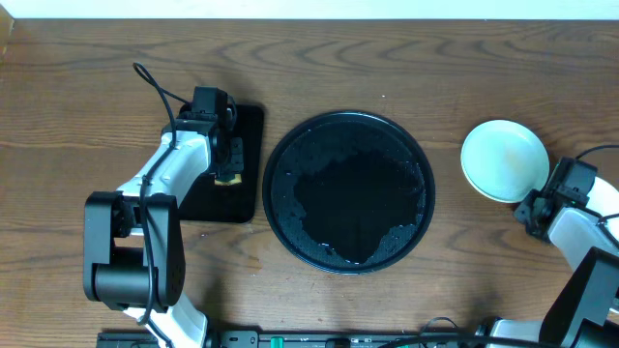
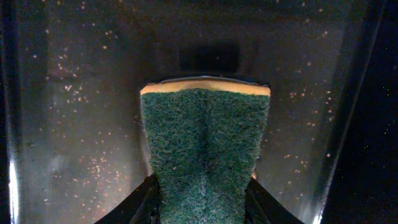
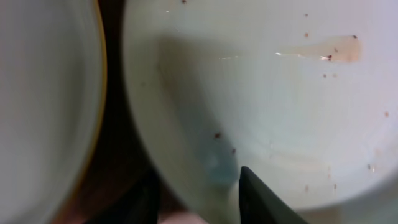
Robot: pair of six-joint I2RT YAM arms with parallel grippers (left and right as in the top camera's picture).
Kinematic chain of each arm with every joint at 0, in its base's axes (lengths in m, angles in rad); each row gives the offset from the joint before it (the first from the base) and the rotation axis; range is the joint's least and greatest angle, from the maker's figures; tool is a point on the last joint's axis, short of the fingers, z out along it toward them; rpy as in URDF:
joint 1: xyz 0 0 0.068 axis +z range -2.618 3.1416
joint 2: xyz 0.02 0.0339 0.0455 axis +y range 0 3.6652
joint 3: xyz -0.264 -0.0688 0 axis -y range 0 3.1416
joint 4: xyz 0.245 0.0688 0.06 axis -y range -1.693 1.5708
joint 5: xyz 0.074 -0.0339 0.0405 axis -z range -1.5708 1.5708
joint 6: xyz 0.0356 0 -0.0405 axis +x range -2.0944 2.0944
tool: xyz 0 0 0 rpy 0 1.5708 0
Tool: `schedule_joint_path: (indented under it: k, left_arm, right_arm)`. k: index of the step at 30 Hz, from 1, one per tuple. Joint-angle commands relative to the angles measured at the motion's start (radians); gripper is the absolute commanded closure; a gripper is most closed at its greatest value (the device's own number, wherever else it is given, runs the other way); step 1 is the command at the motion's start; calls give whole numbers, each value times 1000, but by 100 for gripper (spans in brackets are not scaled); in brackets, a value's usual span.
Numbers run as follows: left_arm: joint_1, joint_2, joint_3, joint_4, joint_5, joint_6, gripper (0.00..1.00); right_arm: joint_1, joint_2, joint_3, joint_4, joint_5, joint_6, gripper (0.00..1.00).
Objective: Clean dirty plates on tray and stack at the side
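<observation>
The large round black tray (image 1: pixel 348 193) lies mid-table, wet and holding no plates. A pale aqua plate (image 1: pixel 503 159) lies on top of others on the wood at the right. In the right wrist view it (image 3: pixel 267 93) has a brown smear, and a yellow-rimmed plate (image 3: pixel 43 93) shows to its left. My right gripper (image 1: pixel 535 206) straddles the aqua plate's near rim (image 3: pixel 196 180), closing on it. My left gripper (image 1: pixel 225 164) is part open around a green-and-yellow sponge (image 2: pixel 205 137) over the small rectangular tray.
The small rectangular black tray (image 1: pixel 247 198) lies left of the round tray; its floor (image 2: pixel 74 93) is speckled with crumbs. Bare wood-grain tabletop (image 1: pixel 387 58) surrounds both trays. A black cable (image 1: pixel 160 92) loops above the left arm.
</observation>
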Motion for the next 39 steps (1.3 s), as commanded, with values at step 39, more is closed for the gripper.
schedule_joint_path:
  k: [39]
  left_arm:
    - [5, 11, -11, -7, -5, -6, 61]
  right_arm:
    - [154, -167, 196, 6, -338, -131, 99]
